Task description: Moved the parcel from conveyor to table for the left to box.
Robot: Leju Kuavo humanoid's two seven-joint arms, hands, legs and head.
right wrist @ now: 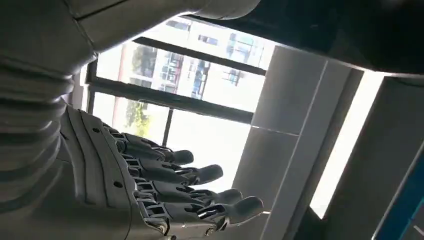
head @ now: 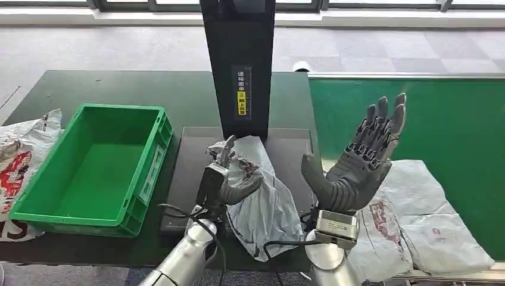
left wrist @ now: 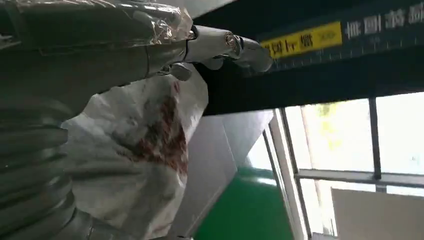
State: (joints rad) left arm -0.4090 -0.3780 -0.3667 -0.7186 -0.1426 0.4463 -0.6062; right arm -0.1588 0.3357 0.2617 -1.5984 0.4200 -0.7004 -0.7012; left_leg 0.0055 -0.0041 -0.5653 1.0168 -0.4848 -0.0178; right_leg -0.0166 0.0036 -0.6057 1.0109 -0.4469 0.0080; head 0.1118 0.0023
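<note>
A grey plastic parcel (head: 262,193) with a red print hangs over the dark scale plate (head: 190,161) at the table's middle; my left hand (head: 223,176) grips its upper part. The left wrist view has the same parcel (left wrist: 135,150) pressed against the left hand (left wrist: 75,55), fingers (left wrist: 235,47) stretched out nearly straight. My right hand (head: 360,161) is raised beside the parcel, palm sideways, fingers pointing up and holding nothing. In the right wrist view the right hand (right wrist: 150,190) is open against the windows. The green box (head: 95,164) stands empty at the left of the table.
A black scanner post (head: 238,65) rises behind the scale plate. Two more white parcels (head: 417,220) lie on the green conveyor (head: 440,113) at the right. Another printed bag (head: 21,155) lies left of the box, at the table's edge.
</note>
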